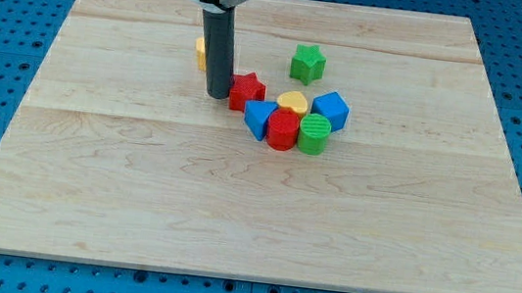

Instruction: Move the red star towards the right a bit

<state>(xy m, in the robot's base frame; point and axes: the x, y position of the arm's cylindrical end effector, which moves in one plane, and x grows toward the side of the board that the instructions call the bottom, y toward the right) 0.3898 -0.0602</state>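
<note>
On your wooden board (116,209): green star (307,63) alone at top; clustered blue triangle (257,119), red cylinder (282,129), green cylinder (314,133), yellow heart (293,102), blue cube (331,109); yellow block (200,51), partly hidden.

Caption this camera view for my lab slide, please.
My tip presses the left side of the red star, beside a cluster of coloured blocks on a wooden board.

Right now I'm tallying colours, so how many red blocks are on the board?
2. The red star sits just to the view's right of my tip. The other red block is in the cluster, between the blue block and green block. None seems hidden.
</note>
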